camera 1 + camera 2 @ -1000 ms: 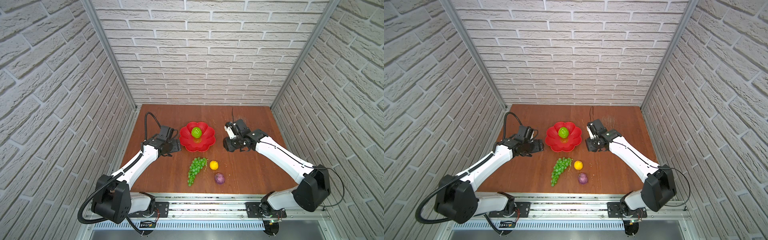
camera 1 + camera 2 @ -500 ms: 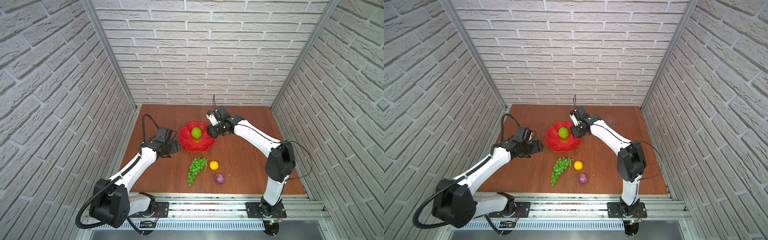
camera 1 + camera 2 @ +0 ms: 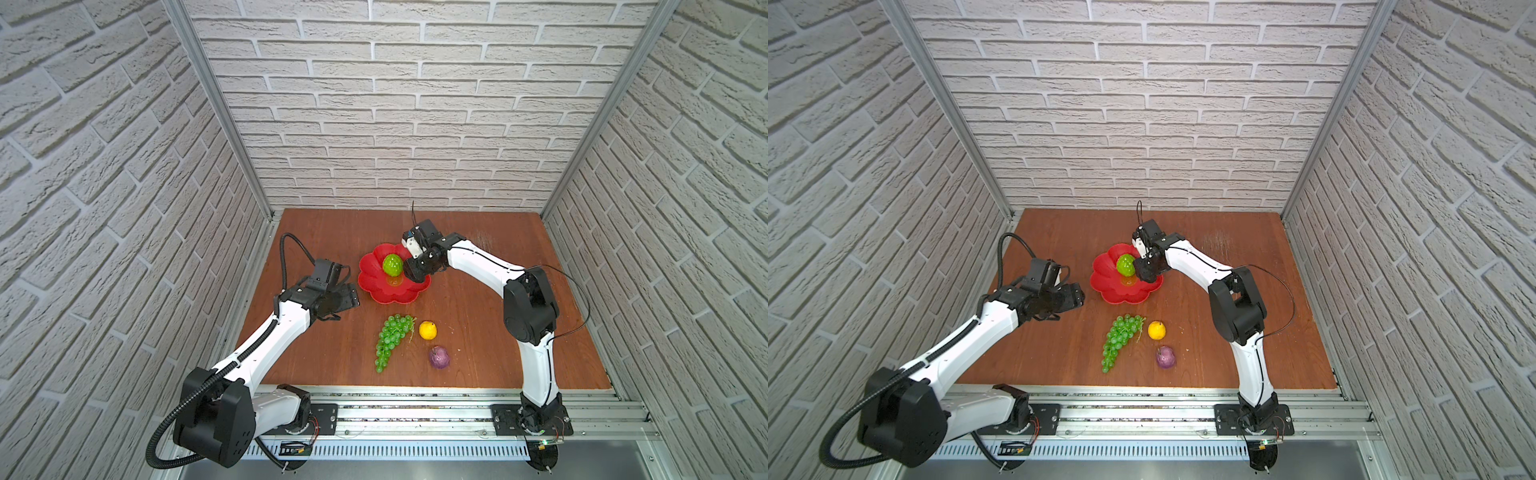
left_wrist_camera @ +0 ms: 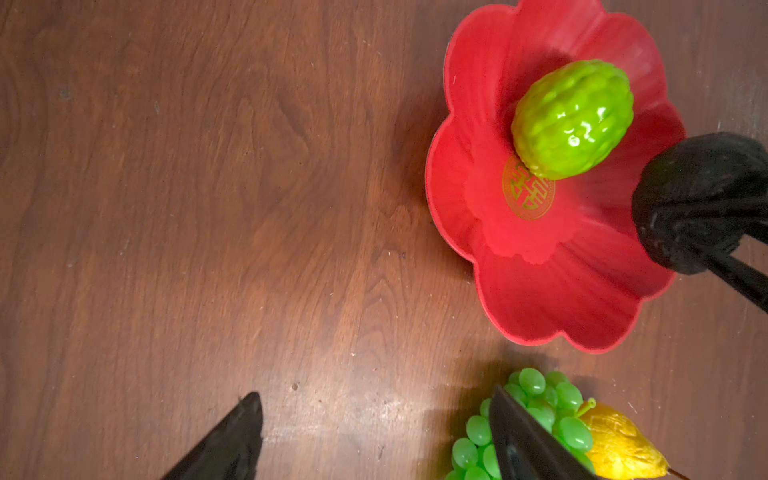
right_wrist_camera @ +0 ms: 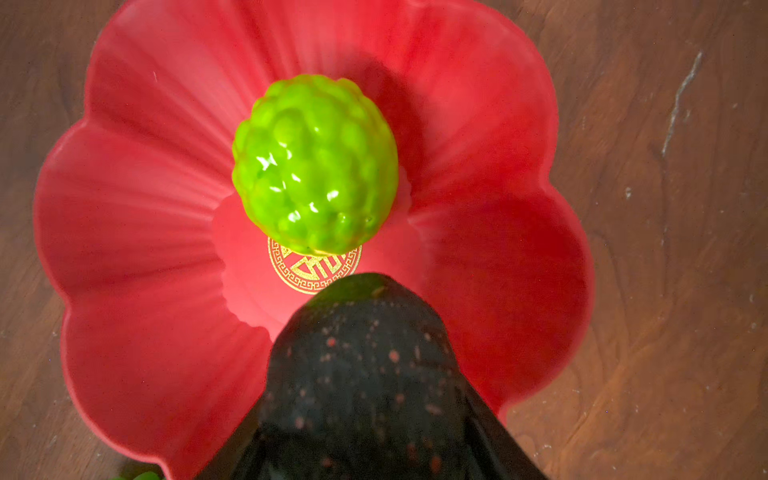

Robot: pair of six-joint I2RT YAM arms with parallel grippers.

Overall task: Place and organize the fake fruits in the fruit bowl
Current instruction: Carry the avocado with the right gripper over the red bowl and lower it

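**Right gripper.** The right gripper (image 3: 419, 269) is found clamped on the dark, rough-skinned plastic avocado (image 5: 361, 374), which is carried narrow end forward. It is held over the near-right petals of the shallow, glossy red flower-shaped plastic bowl (image 3: 390, 296). Whether the avocado touches the bowl floor cannot be told. It is judged that the grip is kept until the fruit is seated, since a rounded fruit dropped onto a sloping petal could roll.

**Bowl contents.** The bumpy bright-green plastic ball (image 5: 315, 164) is seated in the bowl, overlapping the far edge of the round gold emblem (image 5: 307, 274). The avocado tip is aimed at the emblem's near edge, just beside the ball. This is judged to be so that the two fruits sit side by side.

**Left gripper.** The left gripper (image 4: 376, 392) is seen with its jaws spread and nothing between them. It is held above the brown wooden table (image 3: 324, 232), left of the bowl, and is judged to be kept clear of the placement.

**Outstanding.** The long green plastic grape bunch (image 3: 392, 338), the yellow plastic pear (image 3: 427, 330) and the purple roundish plastic fruit (image 3: 439, 357) are noted on the table in front of the bowl, not yet placed.
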